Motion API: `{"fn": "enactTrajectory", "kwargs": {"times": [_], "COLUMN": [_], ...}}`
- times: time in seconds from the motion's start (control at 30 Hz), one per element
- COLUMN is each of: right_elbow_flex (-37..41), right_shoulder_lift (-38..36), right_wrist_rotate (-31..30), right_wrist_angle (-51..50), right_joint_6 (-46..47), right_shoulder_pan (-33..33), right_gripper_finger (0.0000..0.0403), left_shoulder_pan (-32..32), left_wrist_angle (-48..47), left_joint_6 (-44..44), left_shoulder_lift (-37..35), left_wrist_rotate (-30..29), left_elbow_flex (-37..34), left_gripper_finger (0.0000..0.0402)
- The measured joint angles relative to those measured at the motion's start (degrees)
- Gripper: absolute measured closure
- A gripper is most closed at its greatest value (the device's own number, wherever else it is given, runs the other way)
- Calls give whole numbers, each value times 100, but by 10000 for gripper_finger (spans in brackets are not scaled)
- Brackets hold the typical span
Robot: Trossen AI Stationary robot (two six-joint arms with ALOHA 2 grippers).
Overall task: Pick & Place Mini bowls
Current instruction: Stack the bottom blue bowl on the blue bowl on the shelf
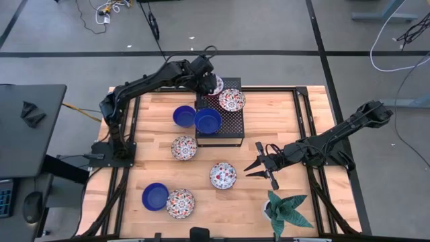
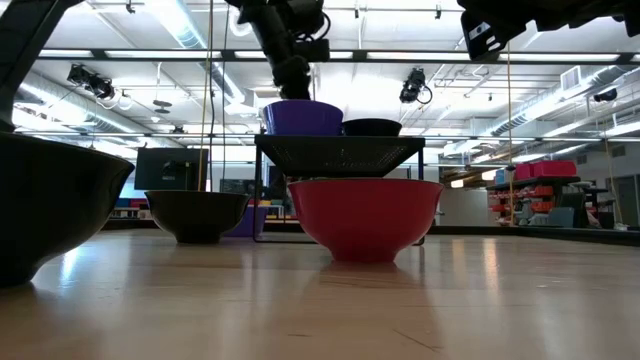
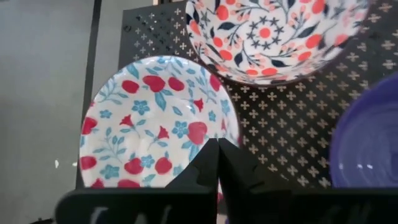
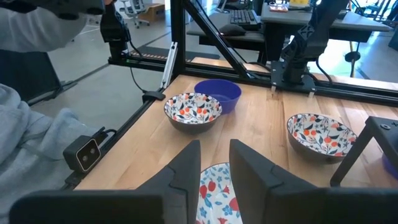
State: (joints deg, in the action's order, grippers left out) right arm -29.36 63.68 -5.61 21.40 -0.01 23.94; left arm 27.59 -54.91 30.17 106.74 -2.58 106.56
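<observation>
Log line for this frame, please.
left gripper: shut on floral bowl rim, over black stand | right gripper: open above table, idle

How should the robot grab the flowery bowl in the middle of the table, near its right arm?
Probably by its rim. The white bowl with red-and-blue flowers sits upright on the wooden table, mouth up, and its round body looks too wide to squeeze. The open right end effector could come down from above, one finger inside and one outside, on the rim's near side.
</observation>
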Motion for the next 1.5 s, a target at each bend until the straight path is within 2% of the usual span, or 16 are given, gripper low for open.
{"fn": "enactTrajectory", "kwargs": {"times": [0.17,0.3,0.43,0.53,0.63,0.8,0.9,1.03,1.13,1.27,1.37,1.5], "right_elbow_flex": [0,0,0,0,0,0,0,0,0,0,0,-203], "right_shoulder_lift": [0,0,0,0,0,0,0,-2,-2,18,293,1135], "right_wrist_rotate": [0,0,0,0,0,0,0,0,0,1,-30,-747], "right_wrist_angle": [-12,-19,-12,-4,17,252,614,1287,1680,1870,2205,2621], "right_joint_6": [-2,-2,-2,-2,-4,-152,-371,-540,-542,-360,-178,-26], "right_shoulder_pan": [1,1,1,1,1,0,1,1,1,1,13,132], "right_gripper_finger": [317,317,317,317,317,317,317,317,317,317,317,317], "left_shoulder_pan": [35,-55,-332,-683,-1194,-2604,-3624,-4875,-5631,-6390,-6765,-7120], "left_wrist_angle": [-174,-463,-547,-222,382,1900,2998,4554,5450,5705,5702,5447], "left_joint_6": [-135,-313,-709,-1109,-1762,-2966,-3590,-3988,-4069,-4182,-4005,-3851], "left_shoulder_lift": [-261,-735,-1405,-2152,-2994,-4273,-4721,-4834,-4641,-4272,-4082,-4008], "left_wrist_rotate": [-130,-269,-261,-274,-354,-932,-1471,-2285,-2988,-3794,-3885,-3878], "left_elbow_flex": [-6,-8,-465,-1302,-2487,-4513,-5543,-6563,-6925,-6860,-6613,-6350], "left_gripper_finger": [397,398,398,398,398,398,398,398,398,398,398,398]}}
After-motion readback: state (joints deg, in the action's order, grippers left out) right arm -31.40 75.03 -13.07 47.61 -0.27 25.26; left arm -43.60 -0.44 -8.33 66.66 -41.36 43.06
